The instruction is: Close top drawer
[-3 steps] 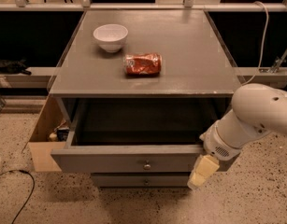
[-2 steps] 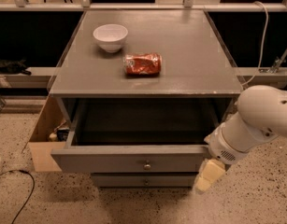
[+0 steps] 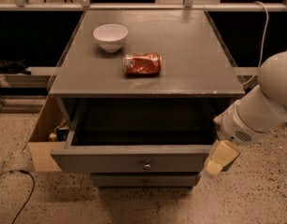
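The top drawer (image 3: 131,159) of the grey cabinet is pulled far out, and its dark inside looks empty. Its flat grey front carries one small round knob (image 3: 147,165) at the centre. My gripper (image 3: 218,159), pale yellow at the end of the white arm (image 3: 262,108), hangs in front of the right end of the drawer front, at the height of that front. I cannot tell whether it touches the drawer.
A white bowl (image 3: 110,36) and a crushed red can (image 3: 142,63) lie on the cabinet top (image 3: 190,55). A lower drawer front (image 3: 145,180) shows under the open one. An open cardboard box (image 3: 45,136) stands left of the cabinet. A black cable (image 3: 21,190) lies on the speckled floor.
My arm and gripper have moved to the right and slightly up, from in front of the drawer's right part to in front of its right end. The drawer stays open as before.
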`<state>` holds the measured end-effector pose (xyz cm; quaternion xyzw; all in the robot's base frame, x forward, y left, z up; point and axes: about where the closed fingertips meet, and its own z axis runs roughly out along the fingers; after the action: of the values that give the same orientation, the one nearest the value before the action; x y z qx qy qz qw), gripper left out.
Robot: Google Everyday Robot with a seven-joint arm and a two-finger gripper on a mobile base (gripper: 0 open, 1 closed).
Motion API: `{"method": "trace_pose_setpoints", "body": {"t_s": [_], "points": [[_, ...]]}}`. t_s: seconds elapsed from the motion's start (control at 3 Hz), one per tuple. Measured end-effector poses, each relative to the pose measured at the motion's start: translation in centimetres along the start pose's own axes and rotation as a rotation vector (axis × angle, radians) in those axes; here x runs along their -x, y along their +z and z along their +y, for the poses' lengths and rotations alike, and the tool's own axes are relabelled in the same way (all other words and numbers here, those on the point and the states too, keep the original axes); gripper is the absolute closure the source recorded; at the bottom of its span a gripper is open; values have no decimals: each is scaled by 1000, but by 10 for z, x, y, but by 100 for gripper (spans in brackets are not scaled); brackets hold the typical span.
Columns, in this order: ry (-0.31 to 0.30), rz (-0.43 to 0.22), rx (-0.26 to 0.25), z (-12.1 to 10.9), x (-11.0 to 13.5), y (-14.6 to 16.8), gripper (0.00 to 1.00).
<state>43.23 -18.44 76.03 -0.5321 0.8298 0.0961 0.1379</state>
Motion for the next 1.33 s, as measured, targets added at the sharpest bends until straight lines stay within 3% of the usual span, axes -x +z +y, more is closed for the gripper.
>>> {"method": "trace_pose_setpoints", "body": {"t_s": [0.33,0.67,1.0,1.33], "points": [[-33,62,46,36,-12,10,0],[-55,150,101,53,-16,45,0],[-31,255,161,43,-16,94,0],[-31,255,161,44,-16,93,0]]}}
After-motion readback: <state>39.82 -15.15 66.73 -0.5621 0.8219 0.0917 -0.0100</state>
